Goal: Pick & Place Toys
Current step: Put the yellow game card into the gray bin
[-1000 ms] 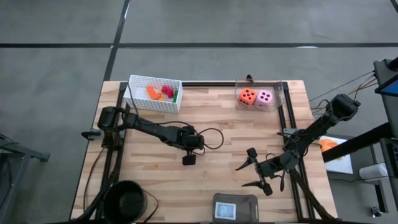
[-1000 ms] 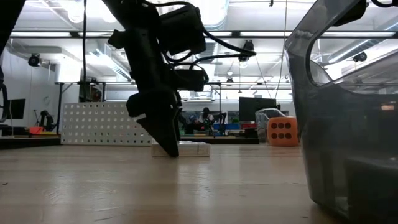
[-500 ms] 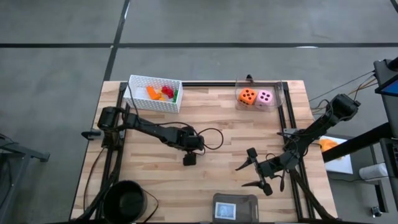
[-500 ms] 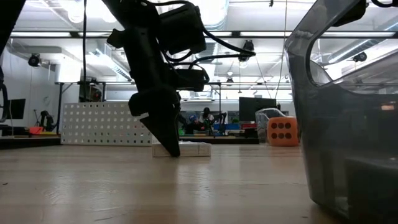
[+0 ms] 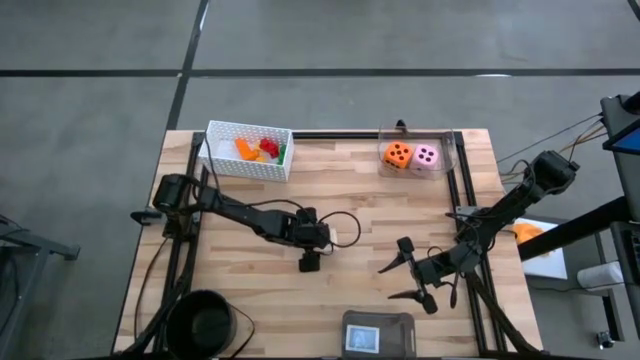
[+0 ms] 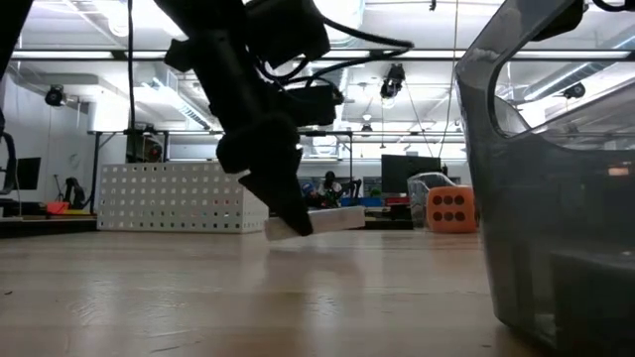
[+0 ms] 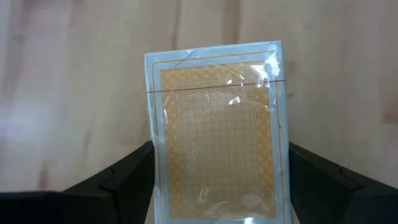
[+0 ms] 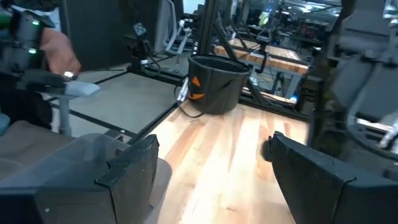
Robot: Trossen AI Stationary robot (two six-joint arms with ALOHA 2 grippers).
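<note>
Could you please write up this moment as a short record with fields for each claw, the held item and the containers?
left claw: mid-table, shut on the peach card, lifted and tilted off the table
right claw: open, empty, waiting near the table's right side
white basket: far left corner, holds small bricks
clear bin: far right, holds orange die and pink die
grey tray: near edge

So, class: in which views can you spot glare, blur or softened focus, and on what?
Left wrist view: glare streaks on the card pack's plastic wrap. Low view: the grey tray looms close and hazy; ceiling lights flare. Right wrist view: the room behind looks soft.
</note>
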